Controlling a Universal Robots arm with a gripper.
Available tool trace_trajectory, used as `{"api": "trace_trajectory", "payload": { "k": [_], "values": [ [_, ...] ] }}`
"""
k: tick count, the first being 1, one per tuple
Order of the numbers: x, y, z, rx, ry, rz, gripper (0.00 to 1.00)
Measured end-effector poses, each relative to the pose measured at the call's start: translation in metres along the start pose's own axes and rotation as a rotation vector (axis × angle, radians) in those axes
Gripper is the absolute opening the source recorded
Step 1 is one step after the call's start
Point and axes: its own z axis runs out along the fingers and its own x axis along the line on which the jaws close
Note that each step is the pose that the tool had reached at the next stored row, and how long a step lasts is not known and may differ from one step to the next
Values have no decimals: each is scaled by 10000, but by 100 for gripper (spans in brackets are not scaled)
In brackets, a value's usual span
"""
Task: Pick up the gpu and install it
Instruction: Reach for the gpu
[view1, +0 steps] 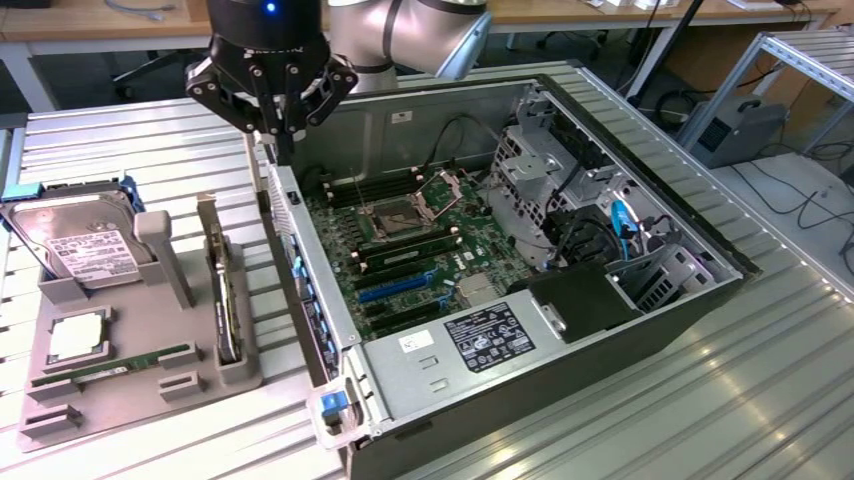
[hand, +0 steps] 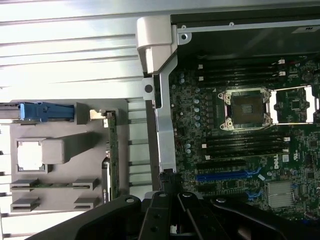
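Observation:
The gpu (view1: 222, 292) stands on its long edge in a slot of the grey holder (view1: 134, 385), at the exterior view's left of the open computer case (view1: 534, 300). In the wrist view the gpu (hand: 111, 152) shows edge-on as a thin green strip. My black gripper (view1: 276, 128) hangs shut, with nothing in it, over the case's rear wall, above and beyond the gpu. In the wrist view the gripper (hand: 168, 186) sits over the case's metal edge. Blue expansion slots (hand: 225, 175) lie on the motherboard (view1: 407, 245) inside.
The holder also carries a hard drive (view1: 78, 245) in a blue bracket, a processor chip (view1: 78, 335) and a narrow memory stick (view1: 114, 366). The case holds a processor socket (hand: 247, 107), drive cages (view1: 541, 190) and cables. Everything rests on a ribbed metal table (view1: 694, 400).

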Motion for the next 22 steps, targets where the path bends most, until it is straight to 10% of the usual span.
{"api": "trace_trajectory", "payload": {
  "k": [22],
  "values": [
    [79,-6,-2,1,0,0,11]
  ]
}}
